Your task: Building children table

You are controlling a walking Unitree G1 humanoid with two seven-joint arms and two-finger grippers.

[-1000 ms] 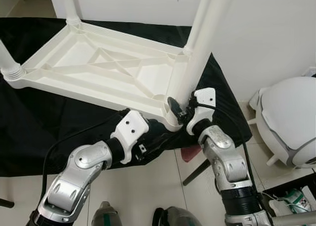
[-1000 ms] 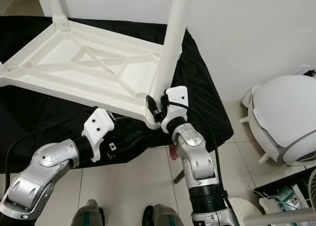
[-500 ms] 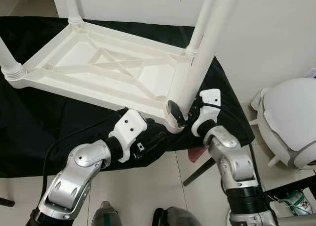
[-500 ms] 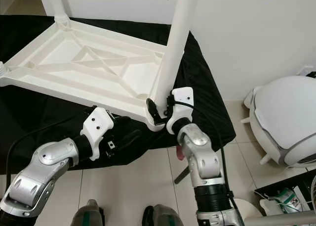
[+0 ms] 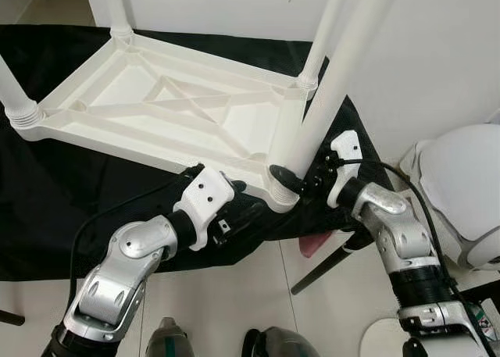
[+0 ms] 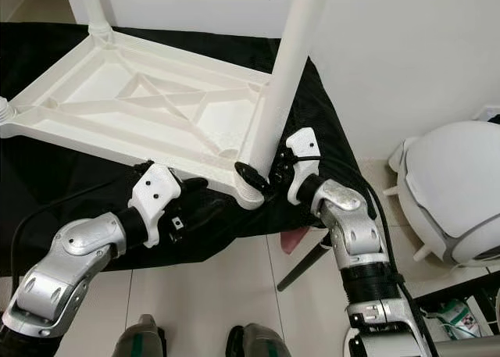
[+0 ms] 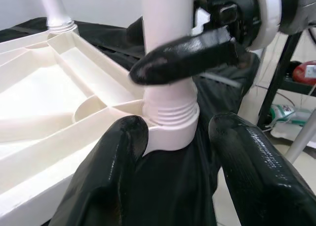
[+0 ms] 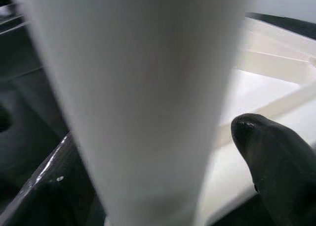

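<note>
A white plastic children's table (image 5: 156, 107) lies upside down on a black cloth (image 5: 62, 208). Legs stand in its other corners. My right gripper (image 5: 301, 173) is open around the near right leg (image 5: 336, 83) just above its threaded base; the right wrist view has the leg (image 8: 148, 87) between both fingers (image 8: 276, 157), clear of the right-hand one. My left gripper (image 5: 251, 208) sits low at that same corner, open, its fingers (image 7: 108, 161) on either side of the corner socket (image 7: 170, 119). The right gripper's finger crosses the leg above the socket.
A white wall rises close behind the table. A rounded white object (image 5: 469, 193) stands on the tiled floor at the right. A black stand leg (image 5: 328, 255) and something red (image 5: 316, 244) show below the cloth's edge. My feet (image 5: 172, 341) are at the bottom.
My right forearm has swung out to the right, the gripper turning round the leg's base while open around it. The leg leans a little more rightward. The left gripper stays at the corner.
</note>
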